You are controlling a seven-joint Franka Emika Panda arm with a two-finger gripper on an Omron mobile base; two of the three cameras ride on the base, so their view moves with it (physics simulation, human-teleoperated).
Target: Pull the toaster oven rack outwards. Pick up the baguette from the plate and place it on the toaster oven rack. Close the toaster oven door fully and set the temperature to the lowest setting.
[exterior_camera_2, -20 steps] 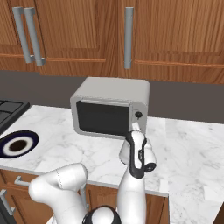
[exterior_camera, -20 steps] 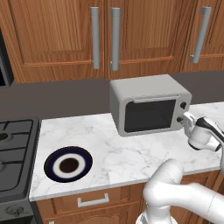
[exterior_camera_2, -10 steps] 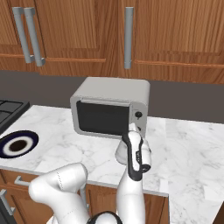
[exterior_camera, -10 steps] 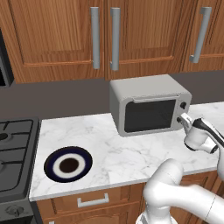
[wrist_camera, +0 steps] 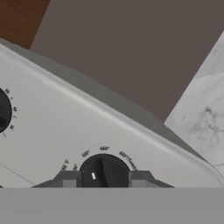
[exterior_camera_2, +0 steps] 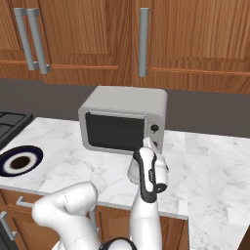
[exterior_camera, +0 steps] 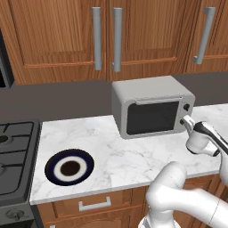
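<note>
The toaster oven (exterior_camera: 151,109) (exterior_camera_2: 122,119) stands at the back of the marble counter with its door (exterior_camera: 153,118) (exterior_camera_2: 114,132) shut. The dark glass hides the rack and the baguette. My gripper (exterior_camera: 185,122) (exterior_camera_2: 149,144) (wrist_camera: 103,180) is pressed to the oven's right panel. It is shut on the lower knob (wrist_camera: 103,170), whose dial carries temperature marks, with one fingertip (wrist_camera: 65,180) touching each side. The upper knob (exterior_camera: 186,107) (exterior_camera_2: 154,128) (wrist_camera: 2,111) is untouched. The plate (exterior_camera: 69,167) (exterior_camera_2: 18,161) lies bare near the counter's front left.
A black stove (exterior_camera: 13,151) (exterior_camera_2: 10,119) borders the counter on the left. Wooden cabinets with long silver handles (exterior_camera: 116,40) (exterior_camera_2: 143,41) hang above the oven. Open marble counter (exterior_camera_2: 215,166) stretches to the oven's right.
The hand has crept slightly closer to the oven's knob panel. The oven and the plate have not moved.
</note>
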